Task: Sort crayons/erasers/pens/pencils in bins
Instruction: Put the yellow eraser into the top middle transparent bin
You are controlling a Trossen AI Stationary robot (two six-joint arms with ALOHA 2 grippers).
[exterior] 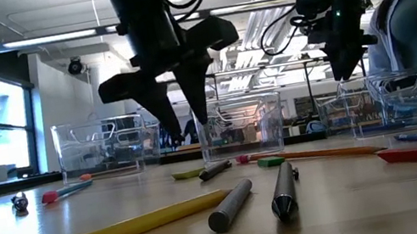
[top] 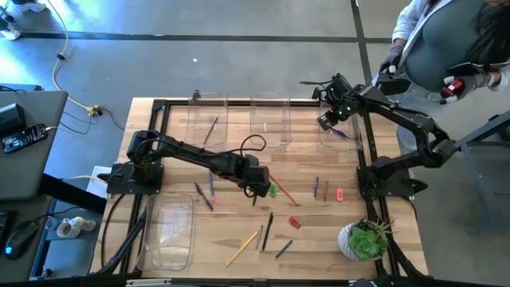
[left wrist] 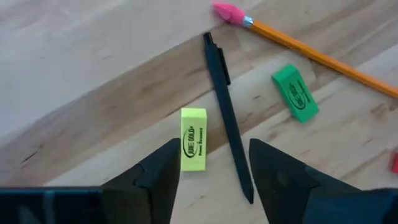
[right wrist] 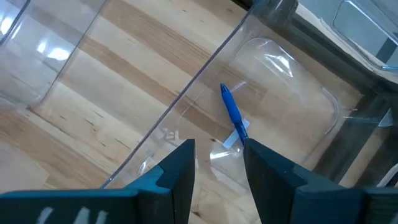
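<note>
My left gripper (top: 259, 190) hangs open just above the middle of the table. In its wrist view the fingers (left wrist: 214, 168) stand over a yellow eraser (left wrist: 193, 139) and a black pen (left wrist: 227, 115), touching neither; both lie flat on the wood, with a green eraser (left wrist: 295, 93) and an orange pencil (left wrist: 311, 50) beyond. My right gripper (top: 327, 121) is open and empty above the far right bin (top: 341, 135). A blue pen (right wrist: 233, 115) lies on that bin's floor.
Two more clear bins (top: 209, 119) (top: 271, 119) stand along the far edge, and a longer one (top: 169, 231) at the near left. Loose pens, pencils, crayons and erasers lie across the middle (top: 319, 191). A potted plant (top: 365, 239) stands near right. A person (top: 446, 48) stands beyond the far right corner.
</note>
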